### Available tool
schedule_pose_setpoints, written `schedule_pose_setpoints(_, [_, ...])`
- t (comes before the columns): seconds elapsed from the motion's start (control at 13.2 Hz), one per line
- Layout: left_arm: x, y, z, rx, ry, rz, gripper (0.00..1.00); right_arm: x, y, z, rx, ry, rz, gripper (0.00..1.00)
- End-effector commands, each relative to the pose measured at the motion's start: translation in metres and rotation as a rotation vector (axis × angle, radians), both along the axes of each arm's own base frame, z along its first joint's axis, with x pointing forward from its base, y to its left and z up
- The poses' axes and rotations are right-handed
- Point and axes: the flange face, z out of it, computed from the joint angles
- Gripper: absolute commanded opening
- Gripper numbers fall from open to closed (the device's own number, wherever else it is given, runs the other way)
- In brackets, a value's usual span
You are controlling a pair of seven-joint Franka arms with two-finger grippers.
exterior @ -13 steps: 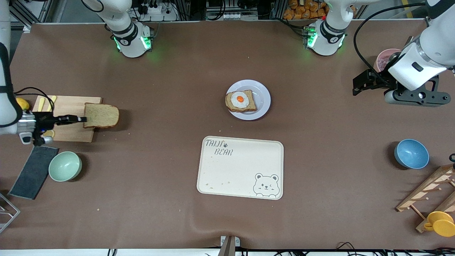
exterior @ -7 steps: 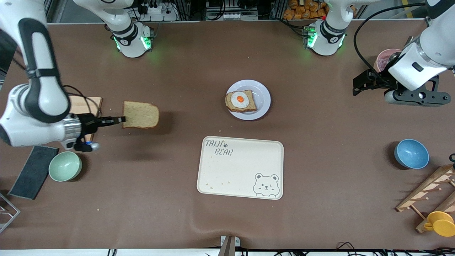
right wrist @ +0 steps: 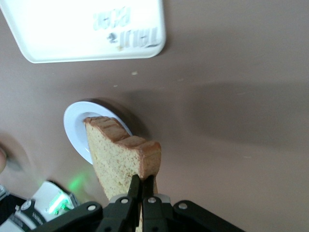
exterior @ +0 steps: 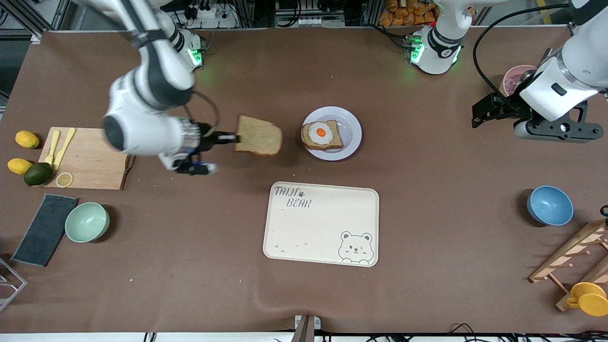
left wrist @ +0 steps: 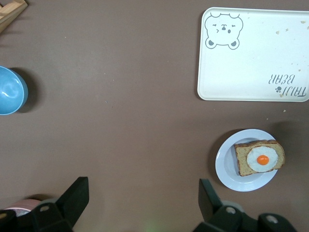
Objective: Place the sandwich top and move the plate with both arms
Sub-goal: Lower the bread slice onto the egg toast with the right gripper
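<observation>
Your right gripper [exterior: 231,138] jaws clamped on one edge of the sandwich top [exterior: 259,136], slice held in the air over the table beside the plate [exterior: 350,124]; your left gripper [left wrist: 140,203] waits, jaws apart, above the left arm's end of the table

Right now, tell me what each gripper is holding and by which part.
The right gripper pinches the sandwich top by one crust edge, in the air beside the plate. The left gripper, fingers open, holds nothing and waits near its end of the table.
</observation>
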Motion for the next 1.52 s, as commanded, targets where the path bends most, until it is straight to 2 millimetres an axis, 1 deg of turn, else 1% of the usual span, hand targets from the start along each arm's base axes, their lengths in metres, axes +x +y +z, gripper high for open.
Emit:
schedule_pose_setpoints(0.0, [0.000,0.001,0.004,0.014,-0.017,-0.001,1.00,-0.047,0.054,-0.009,-0.027,-0.044,-0.050,0.00])
schedule_pose_setpoints(0.08, [0.000,0.001,0.004,0.013,-0.017,-0.001,1.00,-0.062,0.068,-0.013,-0.034,-0.043,-0.034,0.00])
schedule_pose_setpoints(0.15, [0.000,0.001,0.004,0.013,-0.017,-0.001,1.00,-0.072,0.075,-0.016,-0.042,-0.039,-0.037,0.00])
schedule_pose_setpoints(0.23, [-0.001,0.001,0.005,0.011,-0.018,-0.001,1.00,-0.082,0.086,-0.023,-0.048,-0.064,-0.053,0.00])
schedule_pose_setpoints(0.3, [-0.001,0.001,0.005,0.011,-0.018,-0.002,1.00,-0.092,0.105,-0.029,-0.050,-0.102,-0.076,0.00])
schedule_pose_setpoints(0.38, [0.000,0.003,0.006,0.010,-0.019,0.001,1.00,-0.097,0.118,-0.041,-0.056,-0.126,-0.111,0.00])
schedule_pose_setpoints(0.46, [0.000,0.005,0.007,0.008,-0.020,0.004,1.00,-0.099,0.127,-0.052,-0.056,-0.139,-0.132,0.00])
schedule_pose_setpoints(0.61, [0.000,0.006,0.007,0.005,-0.021,0.007,1.00,-0.116,0.150,-0.073,-0.037,-0.158,-0.162,0.00])
schedule_pose_setpoints(0.76, [0.000,0.006,0.008,0.005,-0.023,0.007,1.00,-0.126,0.161,-0.086,-0.043,-0.174,-0.152,0.00])
schedule_pose_setpoints(0.91, [0.000,0.006,0.008,0.004,-0.021,0.007,1.00,-0.133,0.167,-0.090,-0.055,-0.156,-0.172,0.00])
schedule_pose_setpoints(0.99, [-0.001,0.004,0.008,0.004,-0.021,0.004,1.00,-0.135,0.169,-0.098,-0.065,-0.151,-0.173,0.00])
schedule_pose_setpoints(1.14, [-0.001,0.004,0.009,-0.034,-0.017,0.011,1.00,-0.134,0.177,-0.105,-0.054,-0.210,-0.215,0.00])
schedule_pose_setpoints(1.21, [0.000,0.009,0.011,-0.070,-0.012,0.027,1.00,-0.134,0.182,-0.109,-0.057,-0.207,-0.230,0.00])
schedule_pose_setpoints(1.29, [0.001,0.010,0.008,-0.062,-0.008,0.031,1.00,-0.133,0.183,-0.114,-0.063,-0.204,-0.231,0.23])
schedule_pose_setpoints(1.37, [0.001,0.006,0.008,-0.035,-0.015,0.020,1.00,-0.133,0.182,-0.114,-0.063,-0.202,-0.235,0.63])
schedule_pose_setpoints(1.44, [0.001,0.003,0.006,0.004,-0.026,0.023,1.00,-0.132,0.181,-0.114,-0.068,-0.192,-0.246,0.93])
